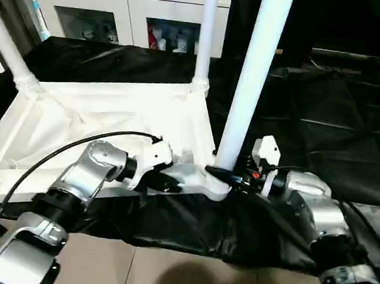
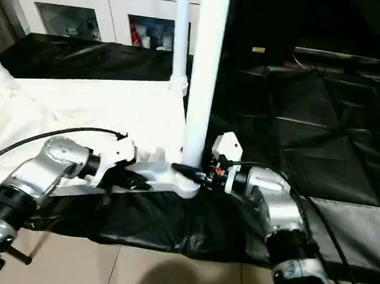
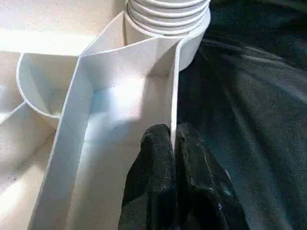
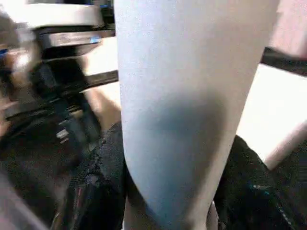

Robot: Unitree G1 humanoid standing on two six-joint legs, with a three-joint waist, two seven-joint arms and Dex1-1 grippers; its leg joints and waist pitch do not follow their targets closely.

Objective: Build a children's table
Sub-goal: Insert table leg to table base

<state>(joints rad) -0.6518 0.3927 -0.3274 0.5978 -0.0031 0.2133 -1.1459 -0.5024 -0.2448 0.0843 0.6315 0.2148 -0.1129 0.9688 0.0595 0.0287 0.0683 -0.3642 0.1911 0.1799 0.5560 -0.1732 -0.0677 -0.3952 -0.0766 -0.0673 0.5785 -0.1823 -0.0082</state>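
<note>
The children's table lies upside down on a black sheet, its white ribbed underside (image 1: 106, 119) facing up. Three white legs stand in corner sockets: far left (image 1: 7, 42), far right (image 1: 206, 31) and near right (image 1: 251, 81). My left gripper (image 3: 172, 139) is shut on the thin rim wall of the top, just short of the near-right socket (image 3: 168, 19). My right gripper (image 1: 225, 176) is closed around the base of the near-right leg (image 4: 187, 105), with a black finger (image 4: 108, 167) on each side of the tube.
A white cabinet with glass doors (image 1: 121, 11) stands behind the work. The black sheet (image 1: 329, 127) spreads to the right and hangs over the front edge. Tiled floor (image 1: 166, 272) lies below. A black cable (image 1: 58, 148) loops over my left forearm.
</note>
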